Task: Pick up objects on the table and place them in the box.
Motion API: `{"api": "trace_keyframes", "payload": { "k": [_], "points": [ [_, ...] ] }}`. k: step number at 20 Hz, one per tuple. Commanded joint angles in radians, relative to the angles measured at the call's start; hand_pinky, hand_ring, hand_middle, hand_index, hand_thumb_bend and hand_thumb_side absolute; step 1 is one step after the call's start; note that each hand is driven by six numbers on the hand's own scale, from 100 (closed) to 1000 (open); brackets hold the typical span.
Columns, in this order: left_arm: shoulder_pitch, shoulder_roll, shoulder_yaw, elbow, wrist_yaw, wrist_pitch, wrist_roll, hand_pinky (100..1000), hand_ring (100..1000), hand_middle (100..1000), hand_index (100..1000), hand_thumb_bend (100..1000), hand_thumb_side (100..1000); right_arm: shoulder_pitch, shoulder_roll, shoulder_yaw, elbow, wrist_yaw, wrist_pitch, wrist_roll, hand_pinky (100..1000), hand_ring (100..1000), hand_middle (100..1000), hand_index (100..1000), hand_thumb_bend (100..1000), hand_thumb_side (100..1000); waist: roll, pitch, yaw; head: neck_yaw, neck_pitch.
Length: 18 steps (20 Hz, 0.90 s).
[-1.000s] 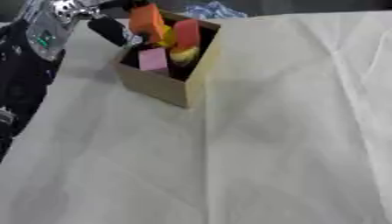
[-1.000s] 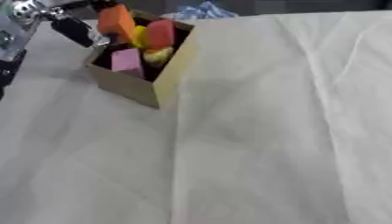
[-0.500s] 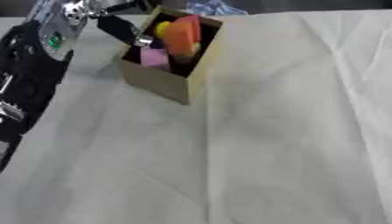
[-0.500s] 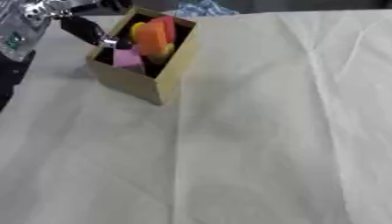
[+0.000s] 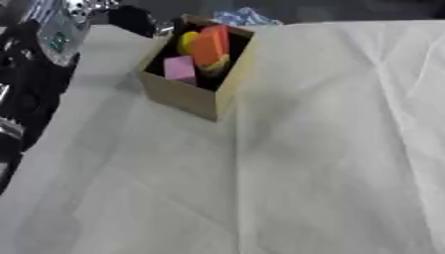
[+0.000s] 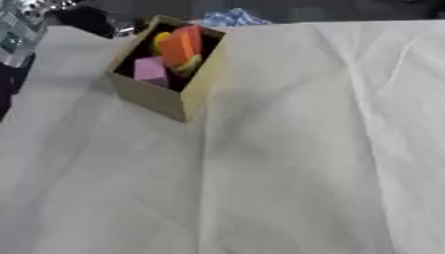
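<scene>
A counter (image 5: 287, 188) draped in creased white cloth is seen nearest, with no loose objects visible on it. Farther back stands an open tan cardboard box (image 5: 187, 96) holding a pink block (image 5: 180, 69), an orange block (image 5: 208, 47) and a yellow piece (image 5: 187, 40). Beyond its far-left corner, just beside it, the black left hand (image 5: 132, 19) is glimpsed; its fingers cannot be judged. The right hand is not shown.

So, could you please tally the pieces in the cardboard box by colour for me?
Pink block: 1
Orange piece: 1
Red piece: 1
Yellow pieces: 2, the second under the orange one
Total: 5 showing in the cardboard box
</scene>
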Motion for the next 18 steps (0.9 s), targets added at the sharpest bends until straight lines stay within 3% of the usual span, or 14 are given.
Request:
{"api": "trace_keyframes", "payload": {
  "k": [1,5,9,12,18],
  "points": [
    [0.059,0.057,0.042,-0.226,0.139,0.079,0.161,836,740,729,822,352,628,-0.029,-0.006,-0.002,-0.015,-0.011,-0.008,0.003,884,796,706,797,100,611,-0.004,-0.028,0.008,-0.011,0.007],
    [0.256,0.087,0.098,-0.571,0.419,0.195,0.43,837,740,722,824,353,622,-0.057,0.015,0.003,-0.015,-0.011,-0.012,0.008,885,801,712,798,100,608,-0.009,-0.034,0.023,-0.033,0.014],
    [0.455,0.066,0.169,-0.841,0.624,0.243,0.633,833,731,717,837,364,635,-0.066,0.033,0.002,-0.015,-0.003,-0.014,0.008,887,810,723,803,100,605,-0.02,-0.035,0.035,-0.055,0.01],
    [0.563,0.042,0.204,-0.901,0.7,0.207,0.706,830,722,708,833,369,632,-0.067,0.046,0.001,-0.015,0.0,-0.017,0.009,888,813,726,805,100,613,-0.028,-0.037,0.041,-0.069,0.007],
    [0.711,-0.038,0.24,-0.909,0.748,0.129,0.709,826,708,694,819,350,640,-0.075,0.105,-0.003,-0.015,-0.009,-0.008,0.03,891,824,739,815,100,643,-0.038,-0.044,0.05,-0.082,-0.005]
  ]
}}
